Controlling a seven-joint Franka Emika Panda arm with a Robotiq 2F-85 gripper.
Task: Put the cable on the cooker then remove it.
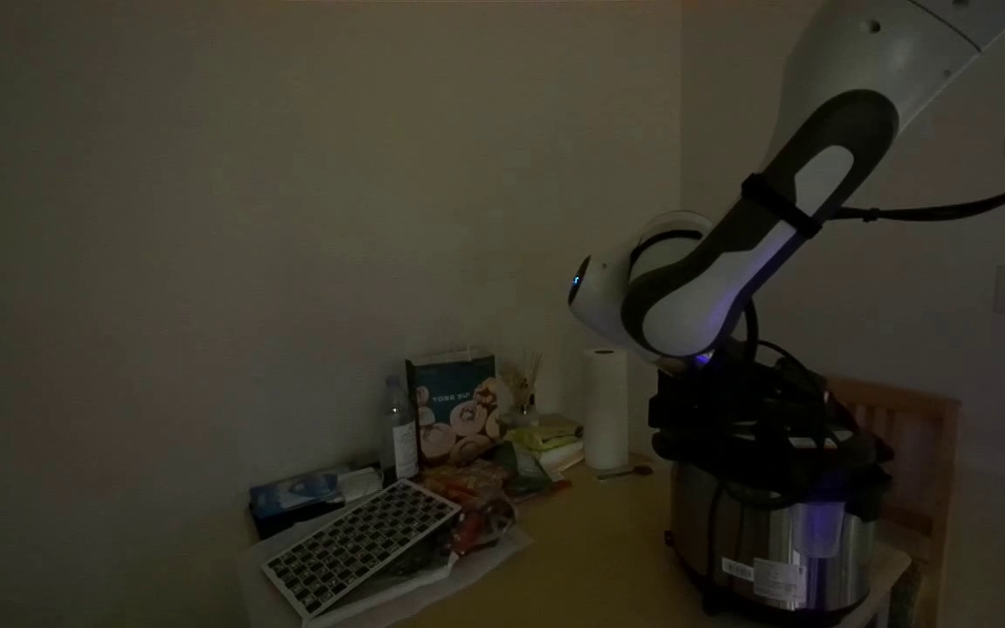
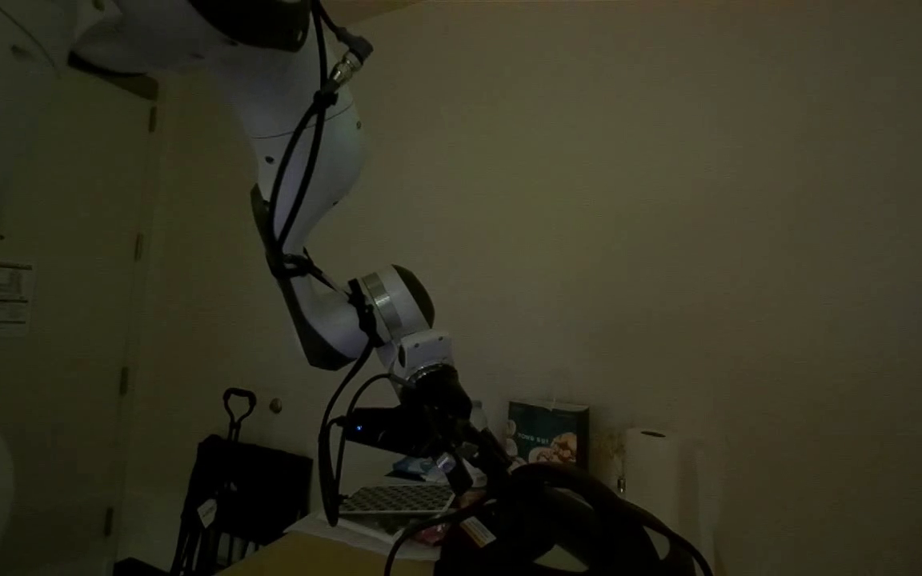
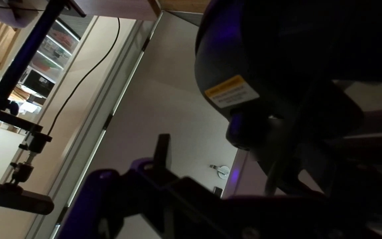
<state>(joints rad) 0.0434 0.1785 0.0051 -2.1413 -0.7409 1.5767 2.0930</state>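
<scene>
The steel cooker stands at the table's right end in an exterior view; its dark lid and top blend with the gripper. In an exterior view only its black top shows at the bottom. The thin black cable hangs down the steel body; a black cord, seemingly the same cable, runs off the top to the left. My gripper is tilted beside the cooker's top, fingers apart. In the wrist view one finger stands with nothing against it; the dark lid is at right. The second finger is lost in darkness.
On the table are a paper-towel roll, a bottle, a paper bag, a white-framed grid and packets. A wooden chair stands behind the cooker. A black hose hangs along the arm.
</scene>
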